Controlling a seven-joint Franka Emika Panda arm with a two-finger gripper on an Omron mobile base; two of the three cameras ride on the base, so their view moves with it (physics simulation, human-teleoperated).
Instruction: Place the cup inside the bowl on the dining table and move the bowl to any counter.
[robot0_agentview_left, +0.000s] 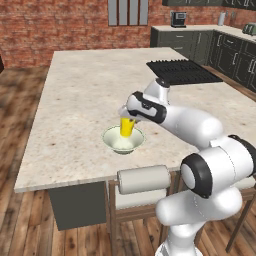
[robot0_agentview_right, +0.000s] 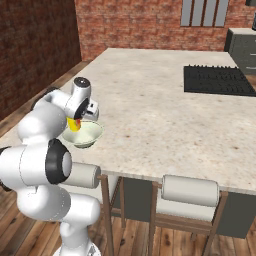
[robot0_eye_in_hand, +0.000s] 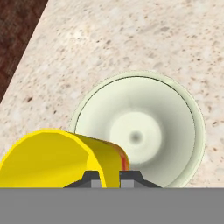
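— Where is the cup (robot0_agentview_left: 126, 128)?

— Yellow, held over the bowl (robot0_agentview_left: 123, 139). From the left base camera its lower end dips past the rim; whether it touches the bowl I cannot tell. In the hand camera the cup (robot0_eye_in_hand: 61, 157) lies tilted across the lower left, its open mouth towards the lens.

— And the gripper (robot0_agentview_left: 128, 119)?

— Pinching the cup's wall. The two dark fingertips (robot0_eye_in_hand: 90, 180) sit nearly together at the bottom of the hand camera, with the yellow rim between them.

— The bowl?

— Pale green-white, upright, nothing in it. The hand camera looks straight down into the bowl (robot0_eye_in_hand: 144, 127), right of the cup. It stands on the table (robot0_agentview_left: 80, 100), near the front edge closest to the robot.

— What lies around it?

— Speckled beige stone. A black cooktop (robot0_agentview_left: 182, 71) is set into the far right part of the table, well apart from the bowl. Two stools tuck under the near edge: one (robot0_agentview_right: 190, 192) with a pale rolled back shows plainly in the right base camera, another (robot0_agentview_right: 82, 175) just behind the arm.

— Beyond the table?

— Wood floor (robot0_agentview_left: 20, 100), a red brick wall (robot0_agentview_left: 55, 25), and a counter (robot0_agentview_left: 190, 30) over dark cabinets (robot0_agentview_left: 227, 52) at the far right, a coffee machine (robot0_agentview_left: 178, 19) standing on it.
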